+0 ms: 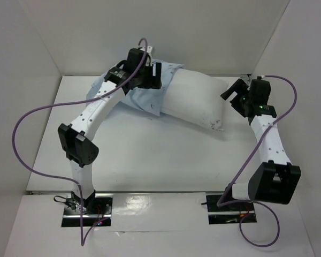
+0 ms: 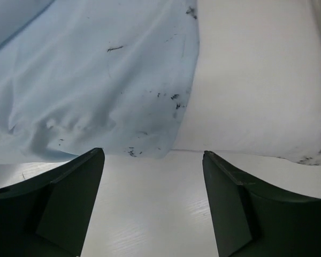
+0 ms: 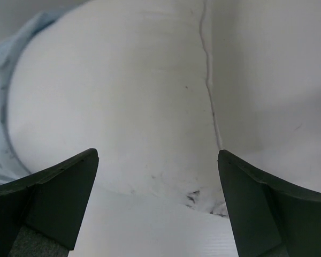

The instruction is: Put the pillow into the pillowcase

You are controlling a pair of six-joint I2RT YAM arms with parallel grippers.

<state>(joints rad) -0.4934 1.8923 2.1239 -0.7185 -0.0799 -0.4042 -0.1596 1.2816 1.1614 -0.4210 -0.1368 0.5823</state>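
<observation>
At 7 o'clock on the table (image 1: 150,160) the left arm rises from its base and reaches up toward 11 o'clock. At 5 o'clock the right arm climbs the right side toward 2 o'clock.

The left gripper (image 1: 154,75) hangs over the pale blue cloth with its jaws spread wide and nothing between them. In its wrist view, bare table shows between the two dark fingers (image 2: 69,203). The right gripper (image 1: 234,92) also stands wide and empty, just off the pillow's right end and pointing at it.

The pillowcase (image 1: 142,99) lies crumpled at 11 o'clock. Its open hem runs across the left part of the pillow (image 1: 198,99), which stretches plump and white from 12 toward 2 o'clock. The left end of the pillow seems to sit inside the case, though how deep it goes is hidden. Most of the cushion lies bare.

From the left wrist, the blue hem (image 2: 182,107) carries small dark smudges and overlaps the white cushion at 3 o'clock. From the right wrist, the pillow fills the view, with dark specks at its near corner (image 3: 195,195) and a sliver of blue at 9 o'clock.
</observation>
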